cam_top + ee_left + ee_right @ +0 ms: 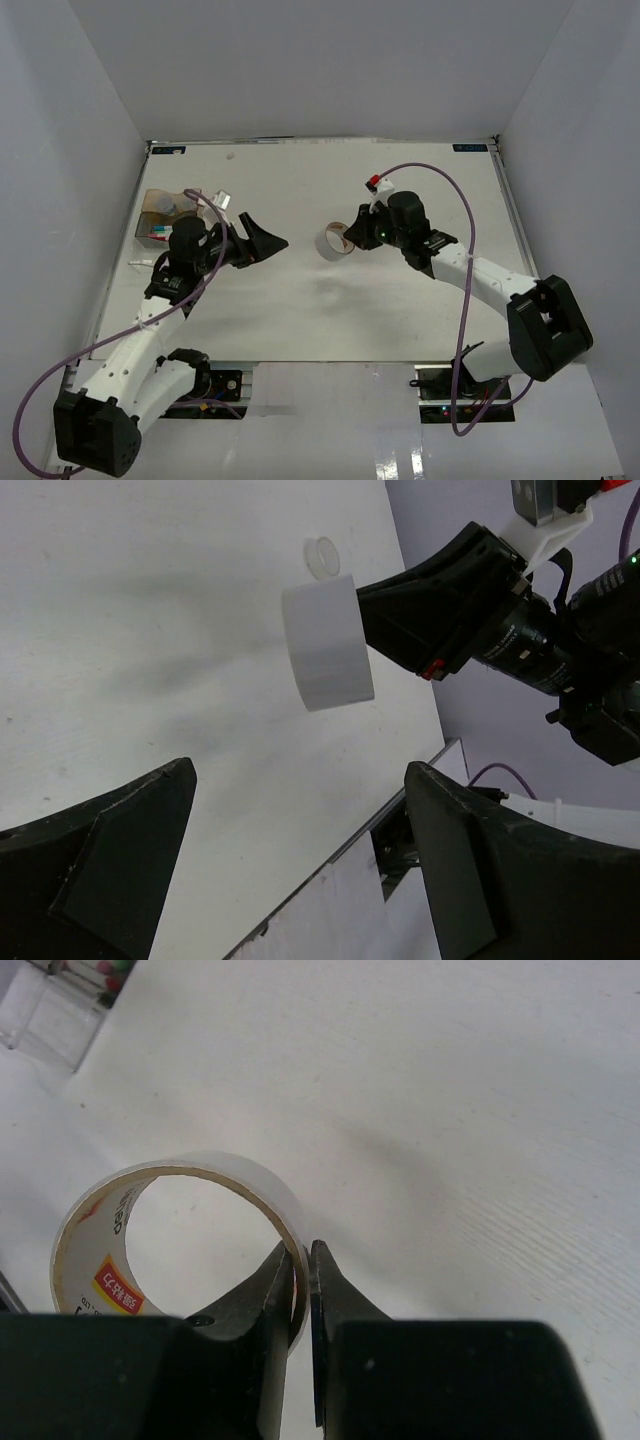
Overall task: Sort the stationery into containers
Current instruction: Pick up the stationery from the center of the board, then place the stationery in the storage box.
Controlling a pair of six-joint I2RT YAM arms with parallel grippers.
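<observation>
The right hand [352, 238] pinches the wall of the large tape roll [255, 1182] tightly, holding it off the worktop [400, 190] at mid-frame in the overhead view, while the left hand [266, 241], spread wide and holding nothing, faces it from just to the left. The amber box [152, 200] lies further left, beyond the left hand, so the left hand is the nearer to it. The roll is a translucent-white ring with a cardboard core and an orange label inside
</observation>
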